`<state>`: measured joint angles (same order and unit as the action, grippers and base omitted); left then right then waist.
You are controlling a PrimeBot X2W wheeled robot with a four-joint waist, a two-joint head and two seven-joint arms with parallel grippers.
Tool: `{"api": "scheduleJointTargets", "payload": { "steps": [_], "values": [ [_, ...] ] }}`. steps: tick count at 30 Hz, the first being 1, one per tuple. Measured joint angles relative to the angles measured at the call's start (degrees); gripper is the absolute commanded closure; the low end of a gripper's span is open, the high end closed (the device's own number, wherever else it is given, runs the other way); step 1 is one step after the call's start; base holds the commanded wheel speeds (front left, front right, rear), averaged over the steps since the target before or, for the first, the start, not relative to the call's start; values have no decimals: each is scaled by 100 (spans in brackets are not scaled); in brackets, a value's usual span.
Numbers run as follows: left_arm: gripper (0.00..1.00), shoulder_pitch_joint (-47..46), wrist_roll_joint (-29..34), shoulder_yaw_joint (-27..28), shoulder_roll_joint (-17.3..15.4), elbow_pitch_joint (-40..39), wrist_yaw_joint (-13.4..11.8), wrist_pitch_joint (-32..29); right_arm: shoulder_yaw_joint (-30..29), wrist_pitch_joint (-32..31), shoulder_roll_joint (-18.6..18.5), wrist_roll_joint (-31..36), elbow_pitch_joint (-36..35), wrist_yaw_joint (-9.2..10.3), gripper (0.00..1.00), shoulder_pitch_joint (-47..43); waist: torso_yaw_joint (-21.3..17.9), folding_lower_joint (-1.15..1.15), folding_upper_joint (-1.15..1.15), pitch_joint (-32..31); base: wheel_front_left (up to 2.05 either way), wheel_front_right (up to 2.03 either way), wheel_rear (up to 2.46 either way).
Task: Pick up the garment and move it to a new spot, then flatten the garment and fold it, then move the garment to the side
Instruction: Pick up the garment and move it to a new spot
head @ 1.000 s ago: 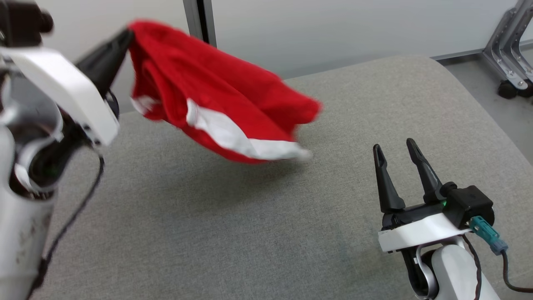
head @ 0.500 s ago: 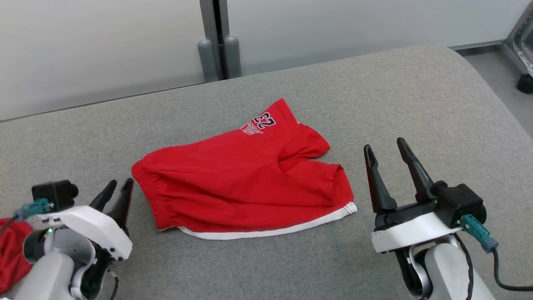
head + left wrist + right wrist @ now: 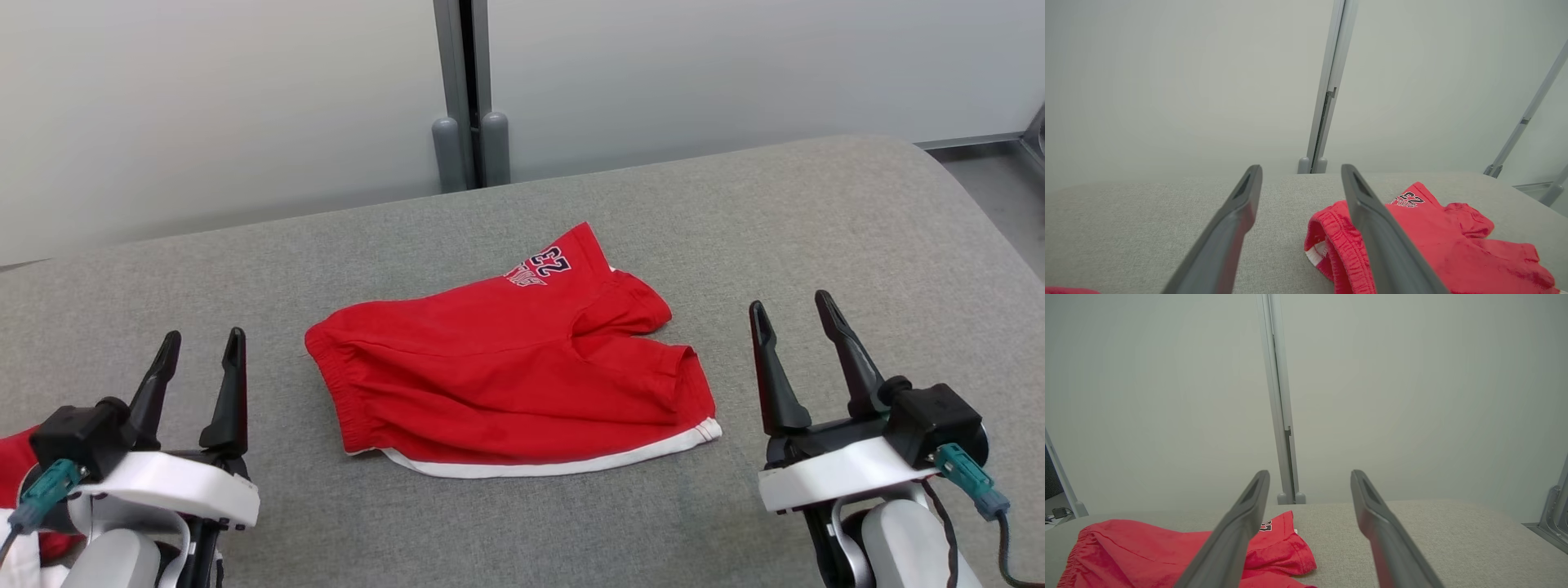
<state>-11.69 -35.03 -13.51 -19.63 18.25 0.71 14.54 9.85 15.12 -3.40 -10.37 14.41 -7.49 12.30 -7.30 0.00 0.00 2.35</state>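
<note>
The garment (image 3: 506, 371) is a pair of red shorts with a white hem and a dark number print. It lies rumpled in the middle of the grey cloth table (image 3: 816, 220). My left gripper (image 3: 200, 347) stands open at the lower left, apart from the shorts' waistband. My right gripper (image 3: 792, 314) stands open at the lower right, just beyond the white hem. In the left wrist view the garment (image 3: 1437, 237) lies to the right of my open left gripper (image 3: 1301, 175). In the right wrist view the garment (image 3: 1147, 551) lies low left of the open right gripper (image 3: 1309, 475).
A second piece of red cloth (image 3: 20, 474) lies at the table's left edge under my left arm. A grey post (image 3: 467, 90) rises against the pale wall behind the table. The table's right end has a rounded corner.
One second ago my left gripper held the garment up in the air, shut on it. It has let go and opened, and the shorts now lie on the table. The camera has shifted too.
</note>
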Motion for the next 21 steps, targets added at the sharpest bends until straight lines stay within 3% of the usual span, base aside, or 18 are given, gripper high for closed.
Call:
{"api": "scheduleJointTargets", "payload": {
  "steps": [5,10,21],
  "values": [
    [0,676,435,293,-35,-1078,-441,44,-188,-1,-27,-4,-164,0,0,-170,87,0,0,-92,0,0,0],
    [0,1288,697,573,144,-1806,-630,46,-368,0,-20,-19,-363,0,0,-411,174,0,0,-125,0,0,0],
    [0,1794,1102,651,657,-2013,-444,46,-425,0,21,-18,-396,0,0,-703,256,0,0,-206,0,0,0]
  ]
}}
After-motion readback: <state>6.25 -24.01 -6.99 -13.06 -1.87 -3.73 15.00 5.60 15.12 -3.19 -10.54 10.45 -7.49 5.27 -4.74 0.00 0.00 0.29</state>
